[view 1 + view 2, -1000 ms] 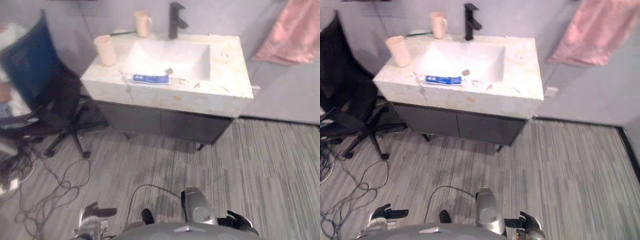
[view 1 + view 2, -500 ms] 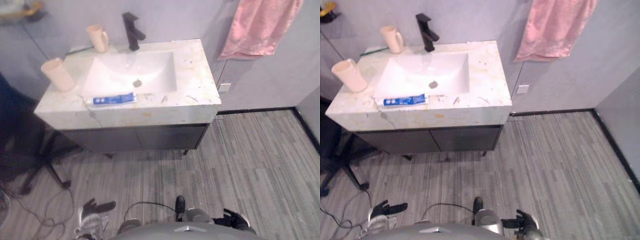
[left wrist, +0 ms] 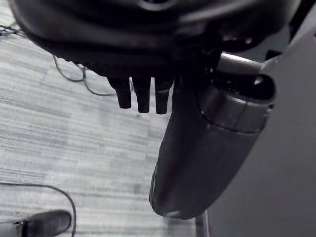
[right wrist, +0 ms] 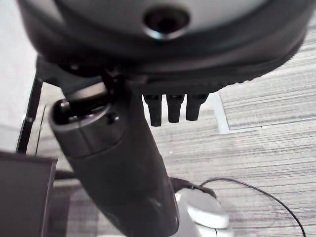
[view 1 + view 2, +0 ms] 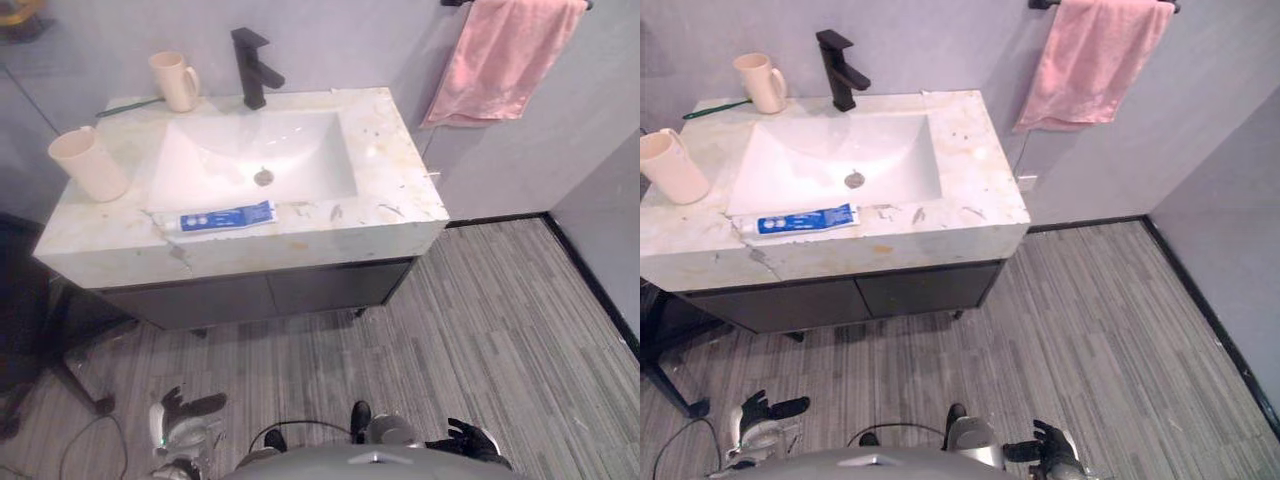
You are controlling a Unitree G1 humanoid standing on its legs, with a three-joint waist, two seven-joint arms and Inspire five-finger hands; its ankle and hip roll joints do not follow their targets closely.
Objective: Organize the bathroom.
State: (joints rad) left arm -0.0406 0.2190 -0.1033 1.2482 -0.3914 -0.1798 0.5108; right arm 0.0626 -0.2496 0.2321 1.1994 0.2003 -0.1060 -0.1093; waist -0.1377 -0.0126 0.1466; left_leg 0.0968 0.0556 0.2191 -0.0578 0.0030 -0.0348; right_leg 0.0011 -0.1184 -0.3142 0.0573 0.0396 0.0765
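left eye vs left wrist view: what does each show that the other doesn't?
Left eye: the sink counter with two cups, a black tap, a blue tube at the front edge, a pink towel on the wall, and the right hand low. Left wrist: a close look along relaxed fingers, holding nothing. Both: the left hand and the striped floor.
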